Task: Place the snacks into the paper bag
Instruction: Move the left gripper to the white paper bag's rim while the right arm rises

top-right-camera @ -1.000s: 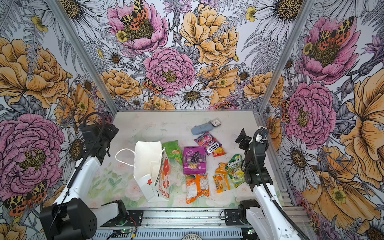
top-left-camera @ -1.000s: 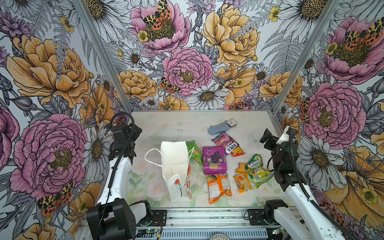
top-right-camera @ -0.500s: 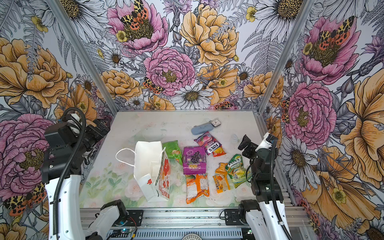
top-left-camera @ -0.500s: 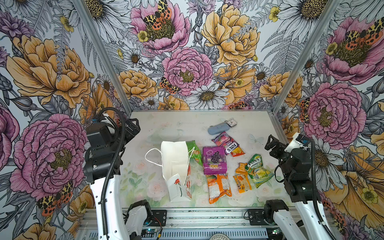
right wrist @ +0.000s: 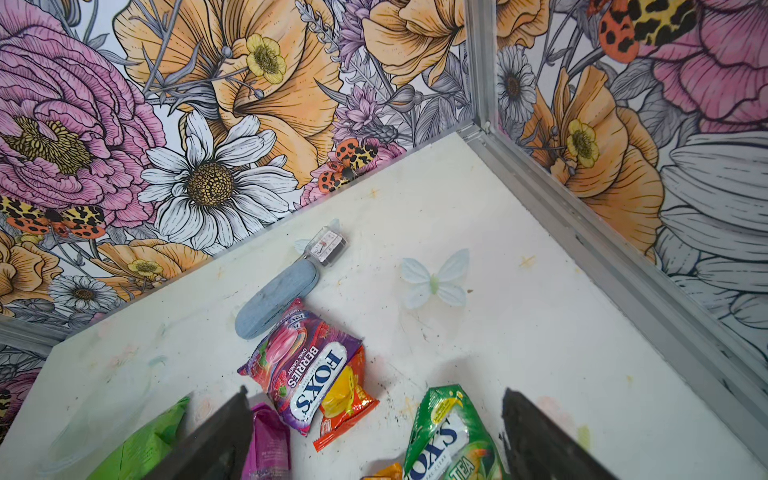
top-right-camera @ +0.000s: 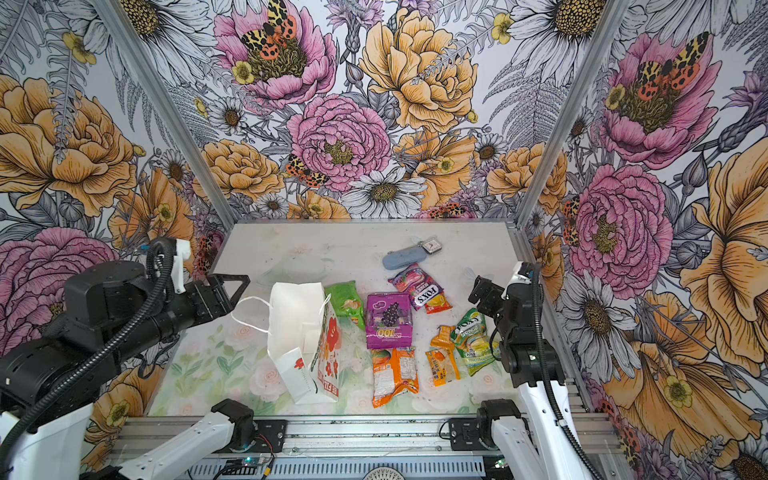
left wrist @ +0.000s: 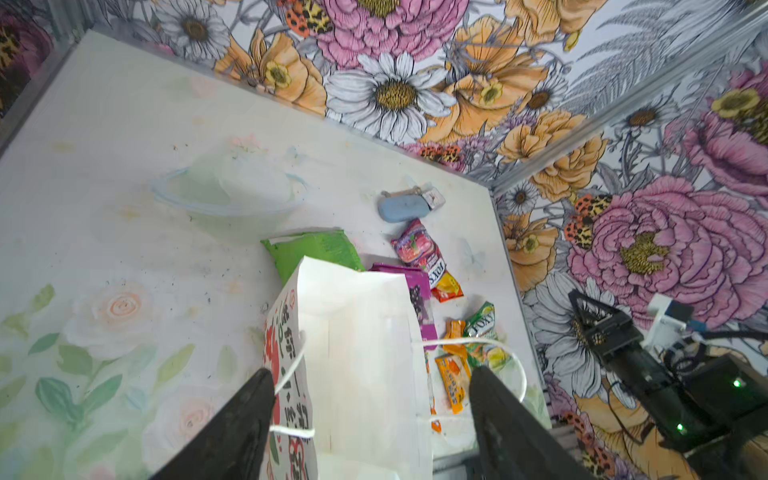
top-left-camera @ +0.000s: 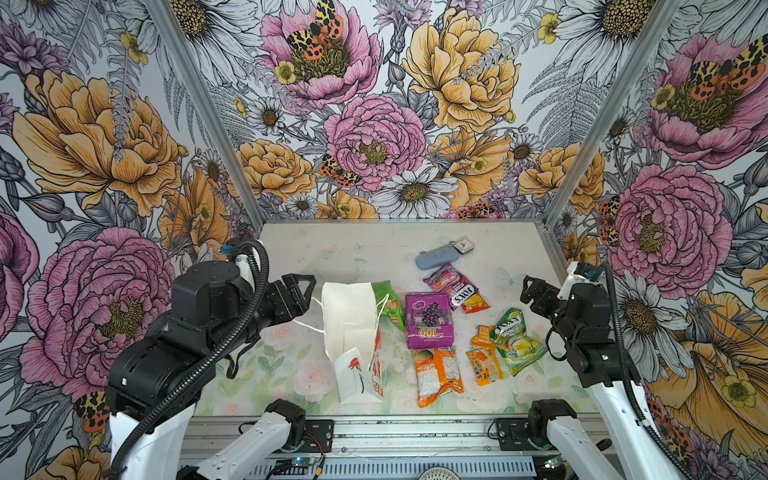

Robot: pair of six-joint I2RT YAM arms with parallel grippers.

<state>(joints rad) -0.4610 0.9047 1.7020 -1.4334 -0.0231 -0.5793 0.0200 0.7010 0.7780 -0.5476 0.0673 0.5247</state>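
The white paper bag (top-left-camera: 347, 316) (top-right-camera: 293, 320) stands open at the table's middle, rose print on its side, cord handles loose. The snacks lie to its right: a green packet (top-left-camera: 388, 301), a purple grape pouch (top-left-camera: 428, 318) (top-right-camera: 388, 318), a pink FOXS packet (top-left-camera: 451, 286) (right wrist: 307, 365), a red-yellow packet (right wrist: 345, 403), a green FOXS tea packet (top-left-camera: 515, 336) (right wrist: 449, 432) and orange packets (top-left-camera: 438, 374). My left gripper (top-left-camera: 301, 291) (left wrist: 370, 374) hovers open just left of the bag's top, holding nothing. My right gripper (top-left-camera: 530, 289) (right wrist: 376, 395) hangs open above the right-hand packets, empty.
A grey-blue oblong case (top-left-camera: 434, 257) and a small square tag (top-left-camera: 464, 246) lie behind the snacks near the back wall. Flowered walls close in the table at the left, back and right. A metal rail (top-left-camera: 395, 432) with both arm bases runs along the front.
The left arm has lifted and its gripper has come right, close to the bag's top. The right arm has raised its elbow, its gripper staying near the table's right side.
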